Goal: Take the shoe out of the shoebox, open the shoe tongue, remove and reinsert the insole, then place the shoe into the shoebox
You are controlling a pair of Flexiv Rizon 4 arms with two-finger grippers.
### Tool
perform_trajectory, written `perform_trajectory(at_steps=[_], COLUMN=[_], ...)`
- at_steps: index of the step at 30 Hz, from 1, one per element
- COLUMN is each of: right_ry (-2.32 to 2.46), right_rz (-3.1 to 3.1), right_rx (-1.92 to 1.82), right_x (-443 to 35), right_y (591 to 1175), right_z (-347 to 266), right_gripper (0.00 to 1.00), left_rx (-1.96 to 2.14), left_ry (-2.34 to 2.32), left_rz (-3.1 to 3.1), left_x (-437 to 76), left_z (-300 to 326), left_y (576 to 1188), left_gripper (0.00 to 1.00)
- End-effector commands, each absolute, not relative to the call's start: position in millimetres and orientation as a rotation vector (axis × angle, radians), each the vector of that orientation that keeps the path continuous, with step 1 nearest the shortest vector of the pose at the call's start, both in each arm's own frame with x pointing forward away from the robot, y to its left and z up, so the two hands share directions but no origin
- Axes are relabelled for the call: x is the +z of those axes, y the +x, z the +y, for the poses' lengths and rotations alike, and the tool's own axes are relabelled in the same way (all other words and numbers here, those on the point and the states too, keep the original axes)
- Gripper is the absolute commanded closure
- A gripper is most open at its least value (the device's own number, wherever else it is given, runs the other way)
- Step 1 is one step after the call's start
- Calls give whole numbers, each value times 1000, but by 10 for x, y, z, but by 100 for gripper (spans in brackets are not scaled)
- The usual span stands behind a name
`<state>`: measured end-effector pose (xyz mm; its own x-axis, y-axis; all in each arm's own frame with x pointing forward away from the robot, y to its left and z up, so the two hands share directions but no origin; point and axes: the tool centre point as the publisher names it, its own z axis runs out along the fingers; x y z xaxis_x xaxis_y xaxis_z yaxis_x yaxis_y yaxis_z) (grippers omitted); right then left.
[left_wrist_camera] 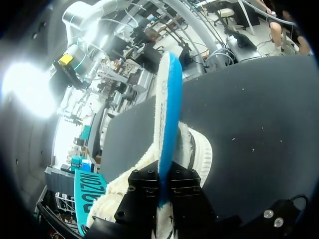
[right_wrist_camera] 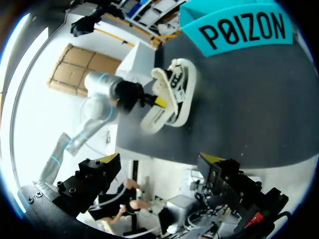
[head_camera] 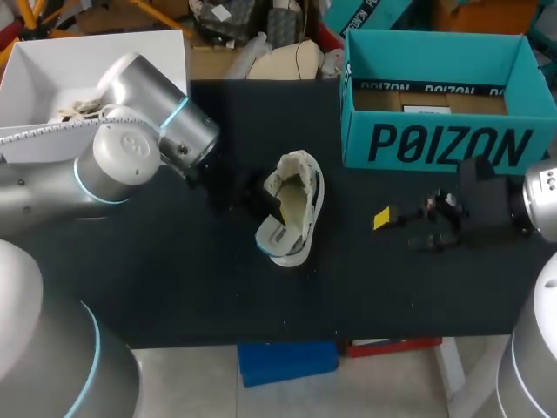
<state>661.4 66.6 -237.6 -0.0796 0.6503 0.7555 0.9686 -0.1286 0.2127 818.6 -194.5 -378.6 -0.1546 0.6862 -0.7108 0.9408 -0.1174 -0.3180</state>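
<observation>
Shoe is already out of the shoebox and is lying on the desk, off the box's front-left corner and well apart from it. Insole is being gripped edge-on by the left claw, which is clenched on it at the side of the shoe facing away from the shoebox. One end is being kept in the shoe and the other is sticking out, so pull-out versus push-back cannot be told. Right claw is being held released and empty, just in front of the shoebox's front wall. Judgement: take-out is done, tongue is likely opened, and the insole step is being worked. Left to do: seating the insole and putting the shoe back in the shoebox.
</observation>
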Motion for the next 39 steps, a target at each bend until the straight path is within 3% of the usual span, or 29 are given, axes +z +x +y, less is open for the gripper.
perform_trajectory(at_steps=[1,3,7,28,32,38,39], right_ry=[-1799,-1799,-1799,-1799,-1799,-1799,-1799], right_rz=[-1745,-1745,-1745,-1745,-1745,-1745,-1745], right_rx=[-1065,-1065,-1065,-1065,-1065,-1065,-1065], right_x=[-2370,-2370,-2370,-2370,-2370,-2370,-2370], right_y=[6620,6620,6620,6620,6620,6620,6620], right_z=[668,668,668,668,668,668,668], right_gripper=[0,0,0,0,0,0,0], left_rx=[-1140,-1148,-1166,-1176,-1190,-1169,-1176], left_ry=[1789,1771,1756,1770,1758,1792,1800], left_rz=[1849,1843,1836,1819,1833,1874,1885], left_x=[-3845,-3824,-3756,-3422,-3420,-3508,-3522], left_z=[-2034,-2046,-2038,-1703,-1658,-1616,-1615], left_y=[8296,8315,8275,7696,7637,7596,7591], left_gripper=[100,66,54,62,75,77,81])
